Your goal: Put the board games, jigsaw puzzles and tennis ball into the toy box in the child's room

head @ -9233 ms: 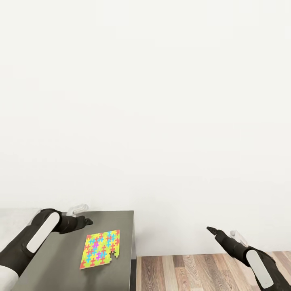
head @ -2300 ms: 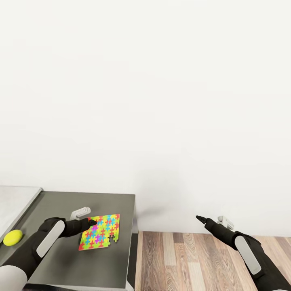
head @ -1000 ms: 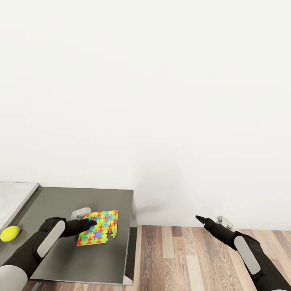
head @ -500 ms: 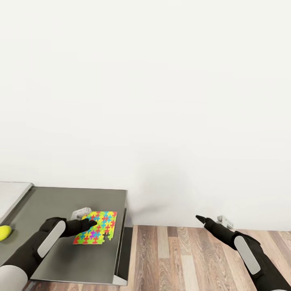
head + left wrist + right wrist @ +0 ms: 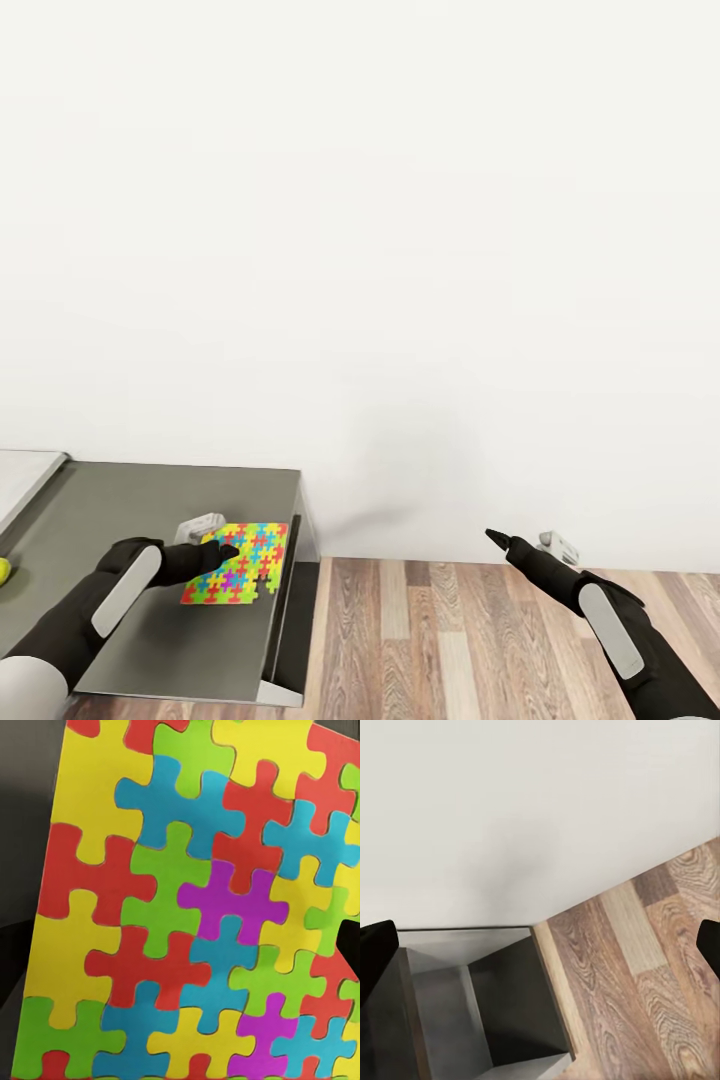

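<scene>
On the dark grey section of the tabletop (image 5: 150, 600) a jigsaw puzzle (image 5: 236, 563) moves with the left claw near the outer edge, and the claw (image 5: 226, 549) sits over its left side, toward the far-left corner; whether its fingers are apart or clamped on the puzzle I cannot tell. To lift so thin a square well, I would judge it best slid slightly over the edge so one finger can get beneath. At the far left, a sliver of the tennis ball (image 5: 3, 570) shows beside the pale top. The right claw (image 5: 492, 537) hovers over the wood floor (image 5: 450, 640), its fingers wide apart with nothing between them. No toy box is visible to check.
</scene>
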Robot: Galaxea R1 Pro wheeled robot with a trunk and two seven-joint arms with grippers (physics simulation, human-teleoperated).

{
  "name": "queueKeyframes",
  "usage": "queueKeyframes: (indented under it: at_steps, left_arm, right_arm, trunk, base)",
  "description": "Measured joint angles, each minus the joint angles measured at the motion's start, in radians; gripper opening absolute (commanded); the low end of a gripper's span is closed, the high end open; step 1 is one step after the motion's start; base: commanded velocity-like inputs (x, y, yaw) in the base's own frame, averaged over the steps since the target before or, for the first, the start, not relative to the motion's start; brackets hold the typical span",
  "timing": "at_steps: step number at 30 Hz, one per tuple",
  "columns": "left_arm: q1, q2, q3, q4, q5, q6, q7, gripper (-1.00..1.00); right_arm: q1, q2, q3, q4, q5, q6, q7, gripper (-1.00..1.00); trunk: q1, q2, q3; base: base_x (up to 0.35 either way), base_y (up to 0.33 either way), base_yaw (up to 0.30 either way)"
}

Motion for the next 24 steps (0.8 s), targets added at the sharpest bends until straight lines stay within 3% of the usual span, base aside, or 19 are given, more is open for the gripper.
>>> queueKeyframes:
  at_steps: [24]
  left_arm:
    - [0.000, -0.003, -0.026, -0.011, -0.005, 0.000, -0.002, 1.00]
  right_arm:
    - [0.000, 0.001, 0.000, 0.002, 0.000, -0.002, 0.000, 1.00]
  trunk:
    - [0.000, 0.000, 0.000]
  base:
    - [0.000, -0.042, 0.000]
